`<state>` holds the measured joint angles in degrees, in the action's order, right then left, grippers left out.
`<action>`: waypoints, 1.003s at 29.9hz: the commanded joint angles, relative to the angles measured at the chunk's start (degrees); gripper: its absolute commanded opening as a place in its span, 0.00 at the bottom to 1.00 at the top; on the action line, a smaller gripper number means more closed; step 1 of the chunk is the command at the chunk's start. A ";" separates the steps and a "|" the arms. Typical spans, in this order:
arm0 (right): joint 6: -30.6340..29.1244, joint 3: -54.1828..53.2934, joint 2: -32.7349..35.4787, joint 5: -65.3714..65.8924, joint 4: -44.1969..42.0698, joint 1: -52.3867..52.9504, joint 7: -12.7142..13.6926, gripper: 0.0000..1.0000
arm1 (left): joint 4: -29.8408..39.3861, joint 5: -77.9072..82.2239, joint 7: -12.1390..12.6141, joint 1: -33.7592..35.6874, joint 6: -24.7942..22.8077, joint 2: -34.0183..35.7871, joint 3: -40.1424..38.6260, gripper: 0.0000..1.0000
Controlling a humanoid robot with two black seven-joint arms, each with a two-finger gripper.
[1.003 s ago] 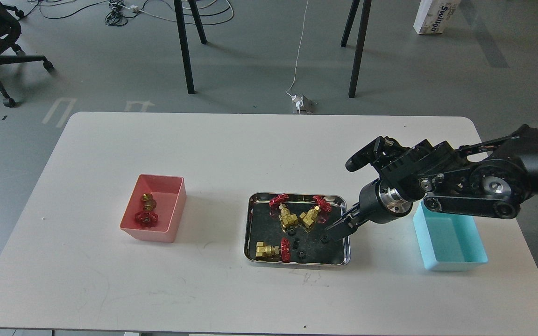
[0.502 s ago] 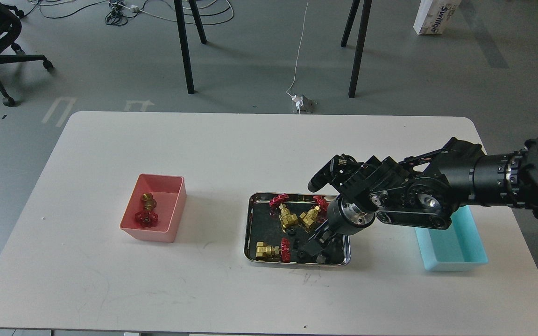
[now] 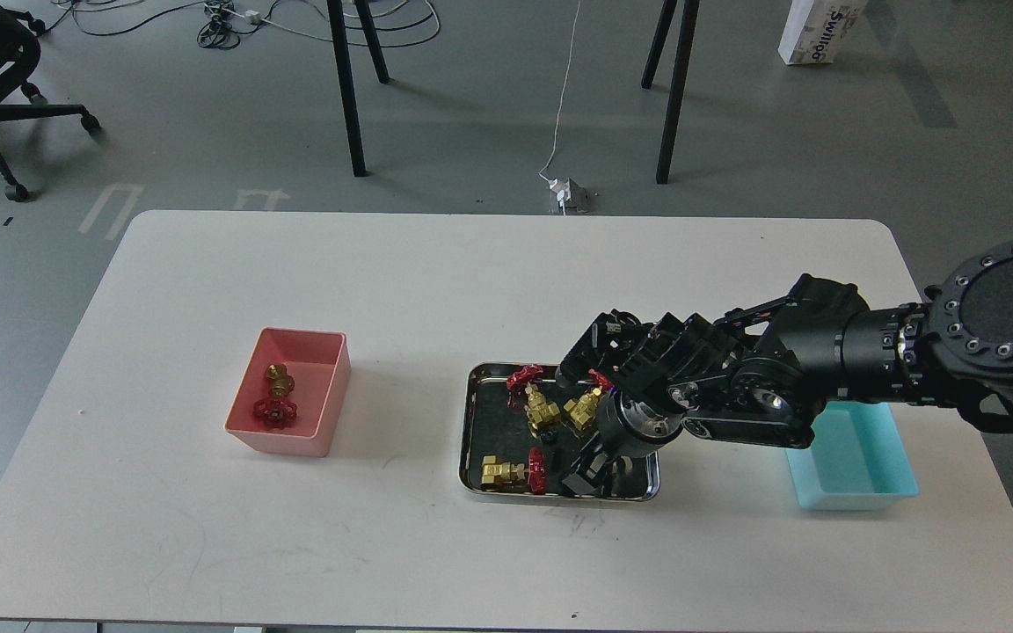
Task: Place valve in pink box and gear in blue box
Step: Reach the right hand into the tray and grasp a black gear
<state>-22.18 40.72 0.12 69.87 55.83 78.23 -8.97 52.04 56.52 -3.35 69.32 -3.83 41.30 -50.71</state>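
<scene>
- Over the near right corner of the steel tray (image 3: 471, 420), the right end effector (image 3: 583, 475) points down into the tray; its fingers look dark and merged, so I cannot tell whether it is released or clenched.
- Just left of the end effector, a valve (image 3: 513, 472) lies on its side on the tray floor.
- Beyond the end effector, two more valves (image 3: 559, 404) sit close together by the tray's far rim.
- Small black gears (image 3: 550, 435) lie left of the end effector; few are distinct.
- Well to its left on the worktop (image 3: 436, 281), the pink box (image 3: 288, 435) holds one valve (image 3: 276, 396).
- Right of it, the blue box (image 3: 858, 479) stands partly under the arm.
</scene>
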 commanded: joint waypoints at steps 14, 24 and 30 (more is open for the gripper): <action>-0.32 1.47 1.38 -0.08 -1.60 -0.97 0.27 0.69 | 0.00 0.00 0.01 0.47 0.05 0.36 0.00 0.95; -0.23 1.30 0.94 -0.17 -3.62 -2.29 0.44 0.51 | 0.00 0.00 0.01 0.47 -0.04 0.54 -0.09 0.95; -0.32 1.03 0.76 -0.17 -3.62 -2.12 0.79 0.35 | 0.00 -0.09 0.01 0.47 -0.04 0.80 -0.18 0.95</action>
<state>-22.48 41.91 1.01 69.71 52.17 75.98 -8.29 52.03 56.45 -3.34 69.78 -3.86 41.94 -50.80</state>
